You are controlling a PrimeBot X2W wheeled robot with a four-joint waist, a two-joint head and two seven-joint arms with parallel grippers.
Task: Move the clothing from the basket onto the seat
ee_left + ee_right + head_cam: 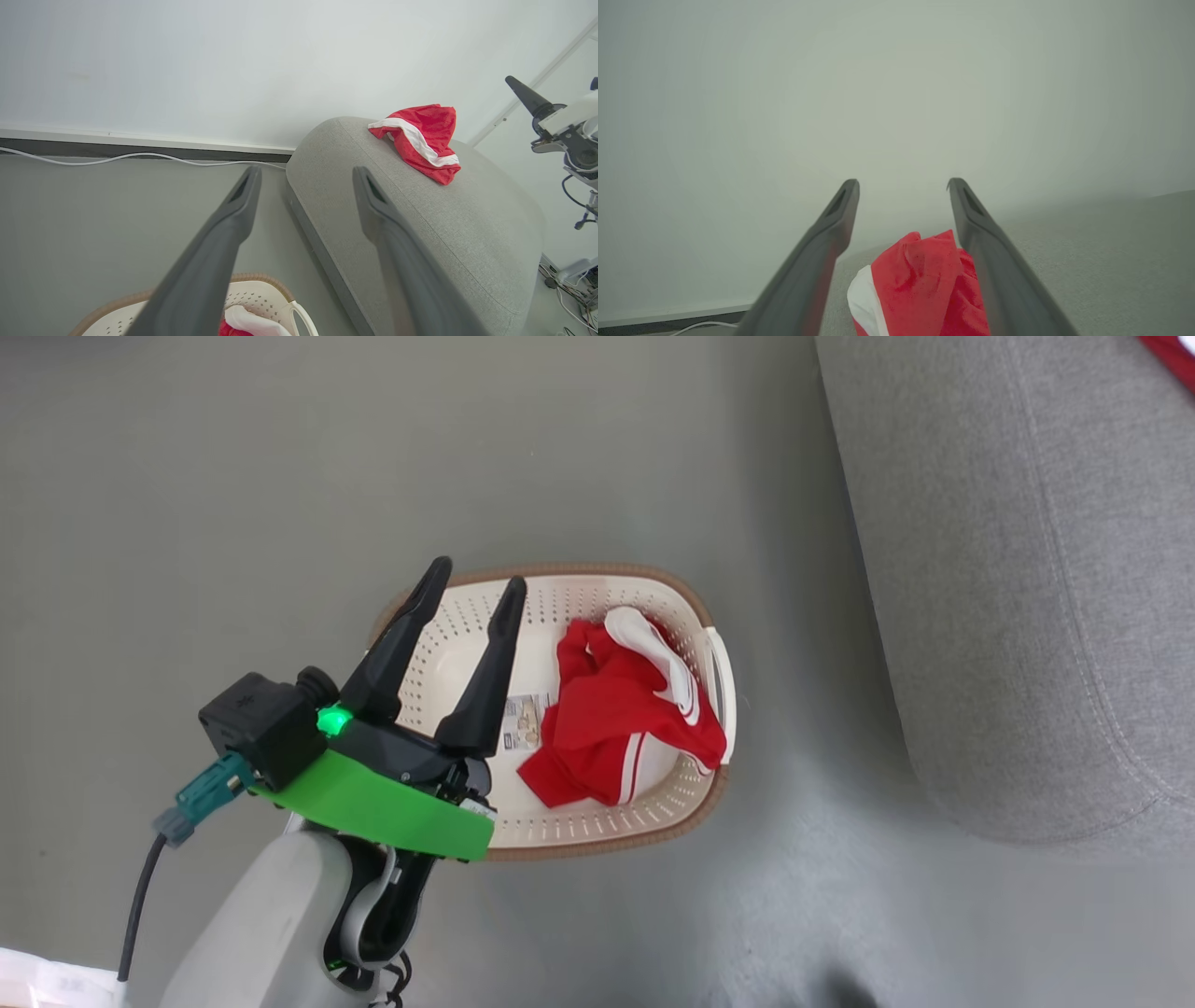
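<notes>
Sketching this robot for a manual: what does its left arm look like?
Pale forearm, bright green plate, and a black box with teal connector and dark cable; the left gripper has two long tapered black fingers and a green light.

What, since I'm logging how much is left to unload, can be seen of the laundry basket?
The laundry basket is cream-white perforated plastic, a rounded rectangle with a brown woven-look rim and a white side handle. It stands upright on the grey floor, near the sofa but apart from it. A paper label lies at its bottom. A crumpled red garment with white trim lies in it, toward the handle. The open left gripper hides its other end in the head view.
</notes>
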